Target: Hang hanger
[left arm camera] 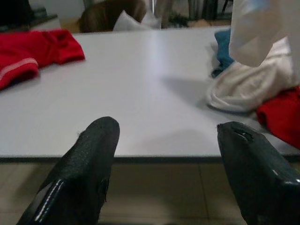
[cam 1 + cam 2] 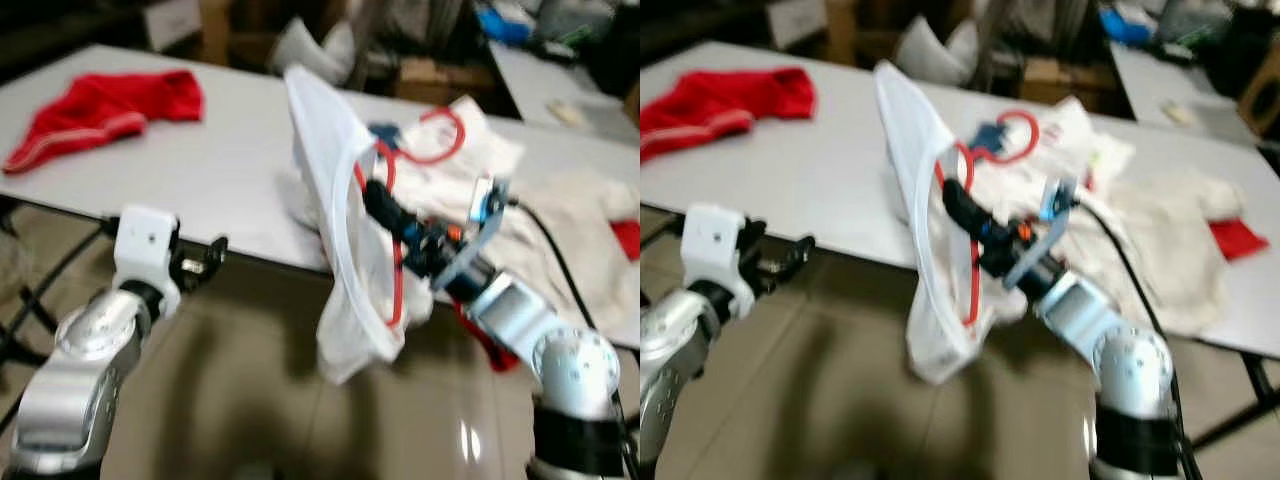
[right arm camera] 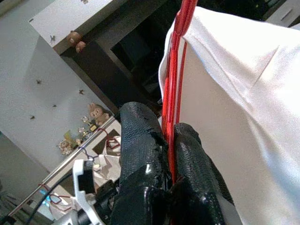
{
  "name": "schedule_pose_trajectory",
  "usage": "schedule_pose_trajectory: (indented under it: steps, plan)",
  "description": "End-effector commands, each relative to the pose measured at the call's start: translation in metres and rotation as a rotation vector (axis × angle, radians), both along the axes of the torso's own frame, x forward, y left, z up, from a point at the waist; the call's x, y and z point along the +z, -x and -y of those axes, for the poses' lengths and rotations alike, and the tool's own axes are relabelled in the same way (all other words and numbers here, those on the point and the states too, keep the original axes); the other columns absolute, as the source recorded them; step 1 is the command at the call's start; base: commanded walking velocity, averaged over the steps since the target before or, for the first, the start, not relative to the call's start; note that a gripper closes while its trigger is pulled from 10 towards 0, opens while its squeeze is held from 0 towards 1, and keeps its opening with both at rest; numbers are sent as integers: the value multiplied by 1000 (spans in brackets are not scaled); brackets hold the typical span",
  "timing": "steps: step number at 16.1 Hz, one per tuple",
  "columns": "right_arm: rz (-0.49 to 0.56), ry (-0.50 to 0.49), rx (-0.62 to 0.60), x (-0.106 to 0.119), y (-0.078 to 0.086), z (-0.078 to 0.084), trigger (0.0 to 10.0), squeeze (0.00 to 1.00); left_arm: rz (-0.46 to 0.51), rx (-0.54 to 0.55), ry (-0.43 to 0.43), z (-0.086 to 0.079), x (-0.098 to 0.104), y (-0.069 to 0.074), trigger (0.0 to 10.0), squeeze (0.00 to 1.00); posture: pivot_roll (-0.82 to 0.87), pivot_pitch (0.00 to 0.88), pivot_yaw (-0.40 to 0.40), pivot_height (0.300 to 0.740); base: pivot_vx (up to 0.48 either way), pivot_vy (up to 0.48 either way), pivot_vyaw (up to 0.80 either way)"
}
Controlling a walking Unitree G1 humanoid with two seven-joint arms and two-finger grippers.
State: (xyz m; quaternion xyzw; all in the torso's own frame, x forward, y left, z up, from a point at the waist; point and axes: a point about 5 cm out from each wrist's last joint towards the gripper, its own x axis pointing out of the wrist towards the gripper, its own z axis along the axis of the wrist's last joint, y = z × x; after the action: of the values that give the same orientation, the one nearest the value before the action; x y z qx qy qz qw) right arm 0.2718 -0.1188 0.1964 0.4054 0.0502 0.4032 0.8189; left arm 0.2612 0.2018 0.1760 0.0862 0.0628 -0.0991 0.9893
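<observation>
My right gripper is shut on a red hanger that carries a white garment. It holds them tilted in the air over the front edge of the white table. The hanger's hook points toward the clothes pile behind. In the right wrist view the black fingers clamp the thin red hanger, with the white garment draped beside them. My left gripper is open and holds nothing, low at the table's front edge. Its two fingers stand wide apart.
A red garment lies on the table's far left. A pile of white clothes with red and blue pieces covers the right side. Boxes and clutter stand behind the table. Tiled floor lies below.
</observation>
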Motion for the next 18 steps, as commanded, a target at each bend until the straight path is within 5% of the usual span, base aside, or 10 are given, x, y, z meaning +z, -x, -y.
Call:
schedule_pose_trajectory:
  steps: [1,4,7,18]
  plan:
    - [32,5,-11,5,2,1,10000,0,21,-41,-3,11,3,0,10000,463,-65,0,-64,740,0,0,800]
    - [15,13,-68,-1,4,8,10000,0,6,-106,13,31,-2,-1,10000,361,-83,0,-35,740,0,0,800]
    - [17,36,-96,-5,6,12,10000,0,5,-134,-27,37,-4,-4,10000,0,-94,0,-6,740,0,0,800]
    - [40,68,-96,-3,3,13,10000,0,-2,-114,-55,30,-5,-8,10000,0,-98,0,-4,740,0,0,800]
